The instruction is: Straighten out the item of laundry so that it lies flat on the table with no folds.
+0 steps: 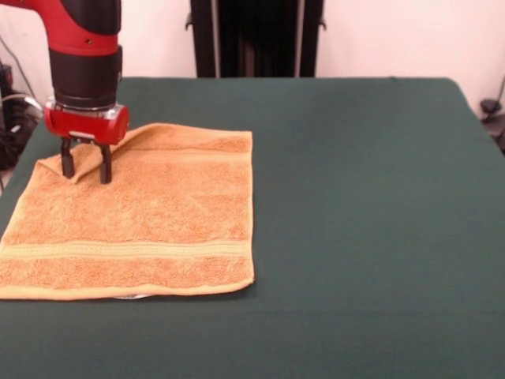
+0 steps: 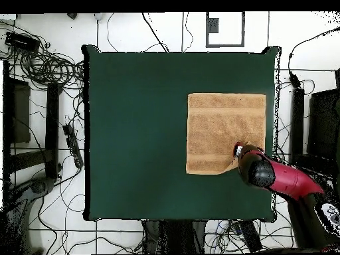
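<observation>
Wall: pale, plain wall (image 1: 379, 35) runs behind the far side in the front view.
Upright: and there's a black column (image 1: 256, 35) standing against that wall, dead centre.
Floor: white tiled floor (image 2: 166, 30) with dark joint lines, seen from overhead.
Cables: black cables (image 2: 43, 63) sprawl in loops over the tiles, thickest at one corner.
Side furniture: dark frames (image 2: 30, 126) flank both sides overhead.
Floor mark: a black-outlined square (image 2: 224, 30) sits on the tiles.

We see a red arm (image 1: 67, 20) with a black cylindrical wrist section, a red collar, and a gripper (image 1: 86, 163) with two short black fingers (image 1: 105, 167).
</observation>
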`<state>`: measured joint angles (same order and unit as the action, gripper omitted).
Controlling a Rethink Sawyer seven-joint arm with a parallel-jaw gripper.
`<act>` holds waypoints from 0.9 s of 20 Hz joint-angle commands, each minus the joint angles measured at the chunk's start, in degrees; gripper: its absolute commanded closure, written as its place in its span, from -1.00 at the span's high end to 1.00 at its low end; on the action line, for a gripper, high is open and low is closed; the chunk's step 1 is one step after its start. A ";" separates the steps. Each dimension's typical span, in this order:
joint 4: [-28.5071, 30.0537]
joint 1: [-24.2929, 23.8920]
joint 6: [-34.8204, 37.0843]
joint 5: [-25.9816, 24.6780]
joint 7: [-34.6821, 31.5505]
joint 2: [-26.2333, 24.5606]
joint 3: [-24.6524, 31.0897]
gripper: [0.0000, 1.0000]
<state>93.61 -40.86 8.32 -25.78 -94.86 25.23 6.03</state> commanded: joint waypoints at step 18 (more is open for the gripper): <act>-2.23 17.98 21.78 16.47 -8.76 3.92 1.82 1.00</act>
<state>93.98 -26.26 21.54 -14.07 -94.86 30.79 3.72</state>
